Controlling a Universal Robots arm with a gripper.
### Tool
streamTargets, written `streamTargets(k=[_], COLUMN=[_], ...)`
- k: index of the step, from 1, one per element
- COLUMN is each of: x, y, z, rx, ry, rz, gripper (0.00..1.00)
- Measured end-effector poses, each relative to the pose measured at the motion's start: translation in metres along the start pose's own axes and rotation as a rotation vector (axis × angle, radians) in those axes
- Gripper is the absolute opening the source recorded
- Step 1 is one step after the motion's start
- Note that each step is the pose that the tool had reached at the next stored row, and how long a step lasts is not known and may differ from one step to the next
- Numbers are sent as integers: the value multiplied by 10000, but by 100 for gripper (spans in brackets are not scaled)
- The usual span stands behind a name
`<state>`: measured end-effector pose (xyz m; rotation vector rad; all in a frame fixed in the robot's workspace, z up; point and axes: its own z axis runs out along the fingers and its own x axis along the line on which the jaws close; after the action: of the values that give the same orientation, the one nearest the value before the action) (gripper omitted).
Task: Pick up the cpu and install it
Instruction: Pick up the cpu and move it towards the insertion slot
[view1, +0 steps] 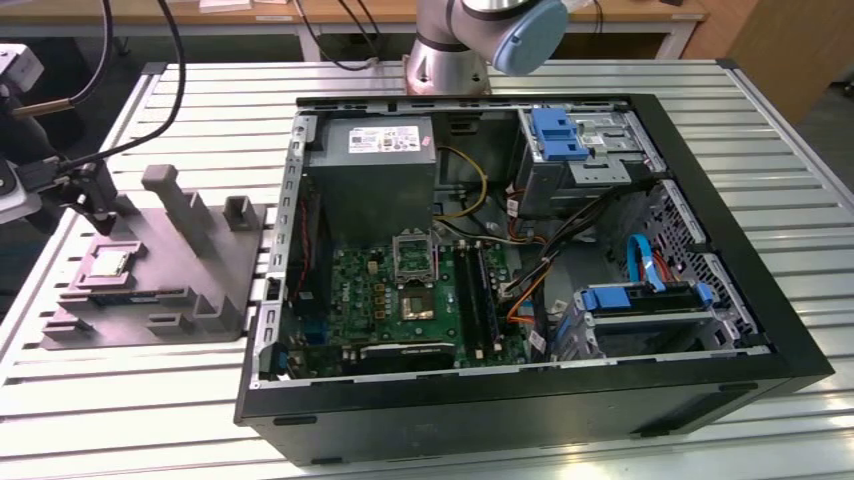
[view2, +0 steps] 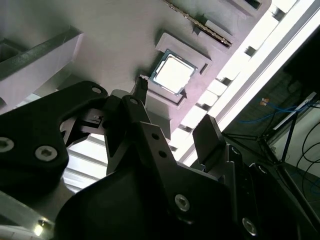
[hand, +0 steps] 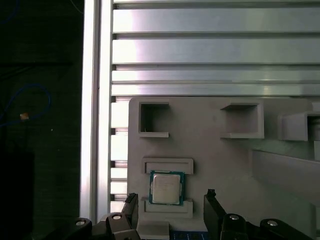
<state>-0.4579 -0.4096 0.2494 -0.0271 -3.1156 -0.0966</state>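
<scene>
The cpu (view1: 107, 263) is a small silver square chip lying flat in a shallow recess of the grey plastic holder block (view1: 200, 262), at the exterior view's left. In both wrist views the cpu (hand: 166, 188) (view2: 172, 74) sits between the lines of my two dark fingers. My gripper (view1: 96, 215) (hand: 171, 200) (view2: 175, 107) hangs just above the holder, open, with one fingertip on each side of the chip and nothing held. The motherboard's silver socket frame (view1: 416, 300) lies inside the open computer case (view1: 694, 390).
The case holds a grey power supply (view1: 380, 150), blue-tabbed drive cages (view1: 641, 300) and loose cables (view1: 534, 265). Upright posts (view1: 167, 185) rise from the holder near my gripper. Everything rests on a slatted aluminium table (hand: 215, 50), whose edge (hand: 90, 100) runs close beside the holder.
</scene>
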Motion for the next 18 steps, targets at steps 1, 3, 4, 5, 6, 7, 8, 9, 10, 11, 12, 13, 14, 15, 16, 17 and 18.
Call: streamTargets(k=[1,3,4,5,6,7,8,9,10,11,12,13,14,15,16,17,18], x=[0,0,0,-1,-1,-1,-1,-1,-1,-1,-2,-2,-2,-2,-2,-3,-3], y=[0,0,0,0,-1,-1,-1,-2,-2,-2,-3,-3,-4,-5,-6,-7,-9], z=[1,2,4,9,11,16,21,25,31,37,44,55,68,81,94,109,124], rx=[-1,-1,-1,-2,-1,-1,0,1,0,0,0,0,0,0,0,0,-1], ry=[-1,-2,-2,-3,1,3,4,5,4,4,3,3,3,3,3,3,3], rz=[0,-1,-5,-21,-44,-57,-58,-58,-51,-47,-44,-41,-40,-39,-37,-37,-35], gripper=[63,63,63,63,63,63,63,63,63,63,63,63,63,63,63,63,63])
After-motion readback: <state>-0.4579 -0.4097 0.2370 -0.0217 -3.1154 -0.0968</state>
